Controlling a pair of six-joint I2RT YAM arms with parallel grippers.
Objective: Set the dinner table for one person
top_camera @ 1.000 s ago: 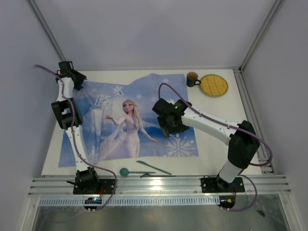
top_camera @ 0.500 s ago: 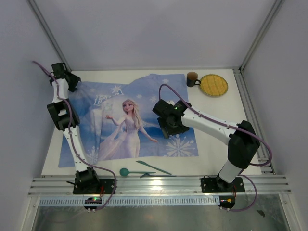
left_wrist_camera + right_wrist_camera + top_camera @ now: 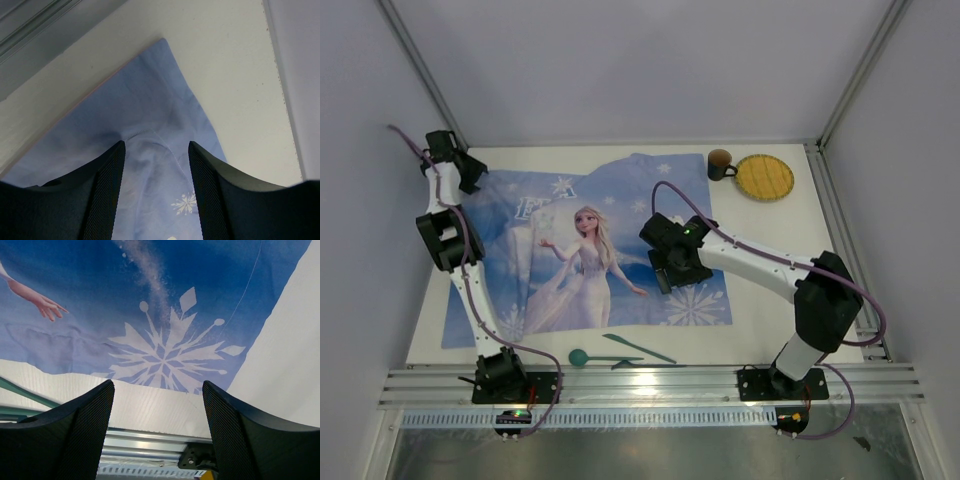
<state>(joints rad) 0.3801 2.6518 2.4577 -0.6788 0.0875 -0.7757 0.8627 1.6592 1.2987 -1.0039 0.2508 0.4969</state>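
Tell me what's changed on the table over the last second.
The left claw slid left, out to the far left corner of the blue cloth, open and holding nothing. The right claw drew slightly toward the near edge, also open. The cloth itself, cup, yellow plate and green cutlery stayed put.

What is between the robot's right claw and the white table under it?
The blue cloth is. It lies spread on the dinner table, right beneath the open right gripper, which hangs above it. Nothing else visible sits in between.
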